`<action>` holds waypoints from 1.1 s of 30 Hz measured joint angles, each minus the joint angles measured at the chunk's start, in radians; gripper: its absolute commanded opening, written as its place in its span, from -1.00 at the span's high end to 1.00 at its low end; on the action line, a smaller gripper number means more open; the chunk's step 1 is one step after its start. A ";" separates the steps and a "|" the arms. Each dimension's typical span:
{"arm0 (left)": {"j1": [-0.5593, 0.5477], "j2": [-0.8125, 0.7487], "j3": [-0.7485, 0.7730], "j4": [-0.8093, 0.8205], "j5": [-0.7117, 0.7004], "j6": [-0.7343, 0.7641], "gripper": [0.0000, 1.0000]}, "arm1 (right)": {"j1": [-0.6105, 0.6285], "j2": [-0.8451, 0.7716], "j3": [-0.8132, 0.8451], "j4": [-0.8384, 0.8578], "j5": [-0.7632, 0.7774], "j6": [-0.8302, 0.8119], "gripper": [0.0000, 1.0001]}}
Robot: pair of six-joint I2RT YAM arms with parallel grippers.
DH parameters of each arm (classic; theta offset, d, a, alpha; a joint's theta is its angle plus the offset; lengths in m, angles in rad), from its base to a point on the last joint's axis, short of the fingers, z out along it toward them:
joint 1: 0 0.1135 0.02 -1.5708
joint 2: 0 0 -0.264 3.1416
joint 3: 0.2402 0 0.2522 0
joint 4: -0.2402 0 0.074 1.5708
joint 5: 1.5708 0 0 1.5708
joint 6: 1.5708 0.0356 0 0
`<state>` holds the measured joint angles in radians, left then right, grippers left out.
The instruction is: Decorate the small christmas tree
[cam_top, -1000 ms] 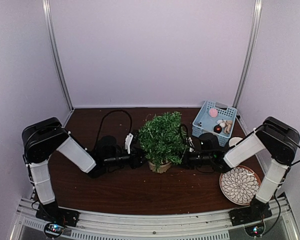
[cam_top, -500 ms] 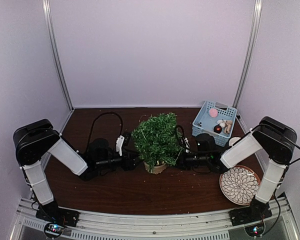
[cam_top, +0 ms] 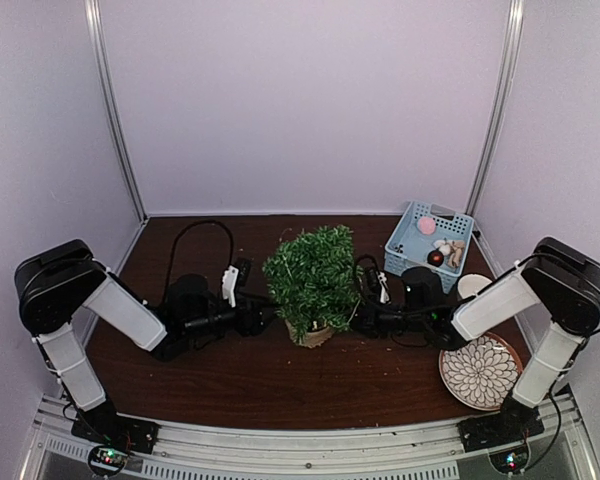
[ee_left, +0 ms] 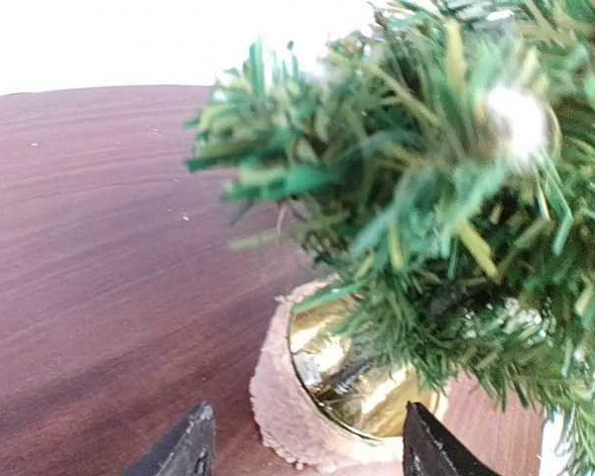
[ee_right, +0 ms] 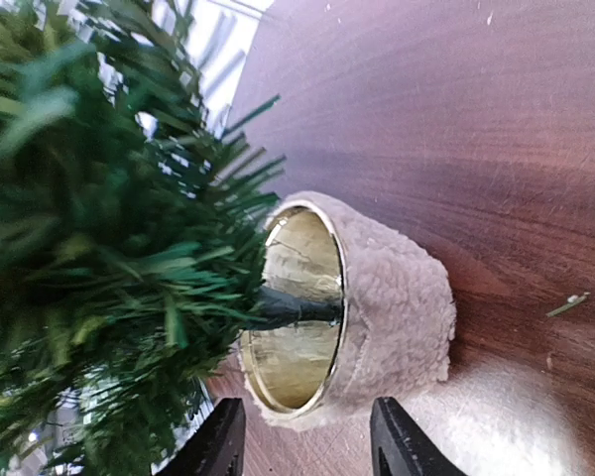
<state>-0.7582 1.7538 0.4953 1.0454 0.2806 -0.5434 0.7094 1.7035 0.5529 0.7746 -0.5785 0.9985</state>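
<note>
The small christmas tree (cam_top: 310, 278) stands mid-table, bushy green branches over a tan fuzzy pot (cam_top: 316, 334) with a gold inner rim. My left gripper (cam_top: 258, 318) hovers above the table just left of the pot, my right gripper (cam_top: 360, 318) just right of it. In the left wrist view the pot (ee_left: 290, 402) sits just ahead of the open left gripper (ee_left: 307, 451), whose dark fingertips (ee_left: 183, 448) flank it without touching. Seen from the right wrist, the pot (ee_right: 402, 297) lies just beyond the open right gripper (ee_right: 309, 446). Neither gripper holds anything.
A blue basket (cam_top: 408, 238) at the back right holds a pink ball (cam_top: 426, 225), a dark red ball (cam_top: 435, 258) and other ornaments. A patterned plate (cam_top: 479, 371) lies front right, with a white round object (cam_top: 471, 285) behind it.
The tree has shifted a little to the left. Both grippers have opened wider, and the left one has drawn back from the pot.
</note>
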 measured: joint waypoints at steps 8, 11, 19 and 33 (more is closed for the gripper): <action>0.005 -0.002 -0.001 0.000 -0.032 0.000 -0.32 | -0.029 -0.112 -0.026 -0.089 0.037 -0.024 -0.01; 0.008 -0.006 -0.009 0.000 -0.049 0.000 -0.33 | -0.063 -0.174 -0.046 -0.152 0.044 -0.044 -0.01; 0.060 -0.050 -0.038 -0.029 -0.103 -0.009 -0.33 | -0.138 -0.310 -0.015 -0.417 0.062 -0.196 0.03; 0.156 -0.293 0.119 -0.586 -0.181 0.026 -0.77 | -0.467 -0.417 0.398 -0.930 0.069 -0.590 0.02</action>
<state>-0.6025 1.4612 0.6144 0.4591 0.0994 -0.5179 0.2420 1.2865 0.9512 -0.1558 -0.5091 0.4088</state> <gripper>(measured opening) 0.838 0.491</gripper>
